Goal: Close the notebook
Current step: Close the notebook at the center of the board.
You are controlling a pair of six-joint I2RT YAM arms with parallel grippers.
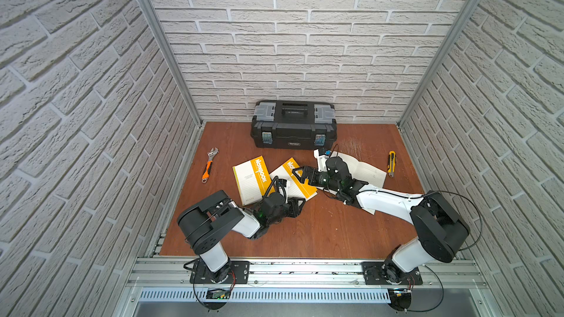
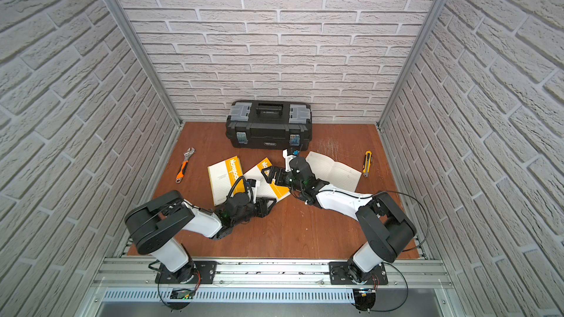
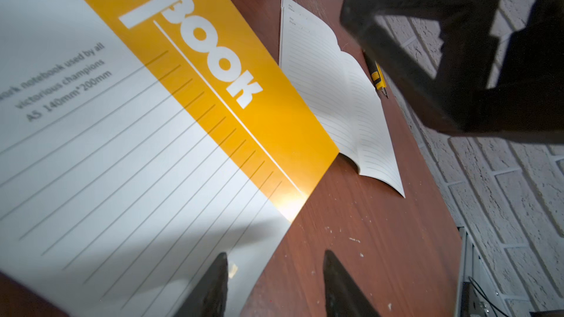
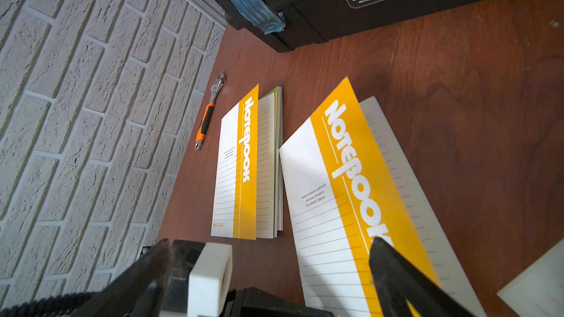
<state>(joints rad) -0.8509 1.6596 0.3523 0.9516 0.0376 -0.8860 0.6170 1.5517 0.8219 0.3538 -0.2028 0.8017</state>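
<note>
1. Foreground: the left pincer hangs low over the bench, jaws apart and empty. One finger is at the near corner of the middle notebook.
2. That notebook lies mid-bench between the two pincers, yellow-banded cover up, and looks to be the task's object. Its cover is folded over the pages, so the closing appears mostly done.
3. The right pincer spreads wide above it, gripping nothing. One finger is over the yellow band, not touching it.
4. Only the right wrist view shows what is left: the cover stands off the pages, with a wedge of ruled paper showing along its free edge. In both top views the pincer hides this. Pressing it flat would likely finish the job.
5. Beyond, a second notebook lies spread open, partly under the right arm in both top views. The left wrist view alone shows its pages bowing at the fold. If this is the one meant, nothing has begun.
6. A third notebook lies cover-up to the left. Farther off are a wrench, a toolbox and a utility knife.
</note>
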